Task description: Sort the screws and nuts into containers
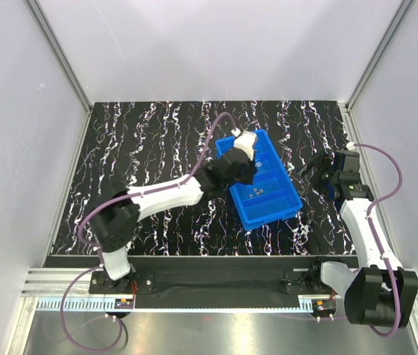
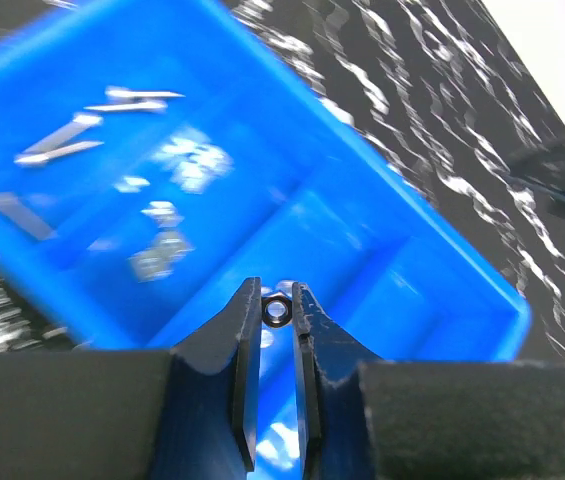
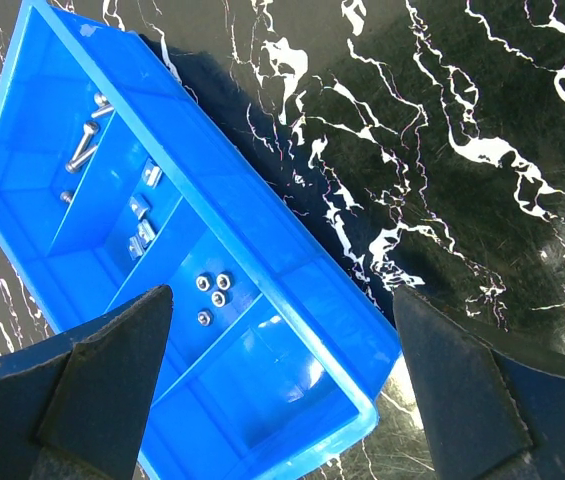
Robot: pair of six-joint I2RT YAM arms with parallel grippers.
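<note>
The blue tray (image 1: 291,194) lies slanted on the marbled table, its containers set end to end. My left gripper (image 1: 244,170) hovers over its middle. In the left wrist view this gripper (image 2: 276,312) is shut on a small ring-shaped nut (image 2: 276,300) pinched at the fingertips above the tray floor (image 2: 382,290). Slender screws (image 3: 84,140) lie in the far compartment, squarish bits (image 3: 142,225) in the one beside it, and several nuts (image 3: 212,292) in the third. My right gripper (image 3: 282,292) is open wide and holds nothing; it sits right of the tray (image 1: 318,168).
The tray's near end compartment (image 3: 282,400) holds nothing. Black white-veined table surface (image 1: 149,133) surrounds the tray. White walls with metal frame posts (image 1: 61,52) enclose the table on three sides.
</note>
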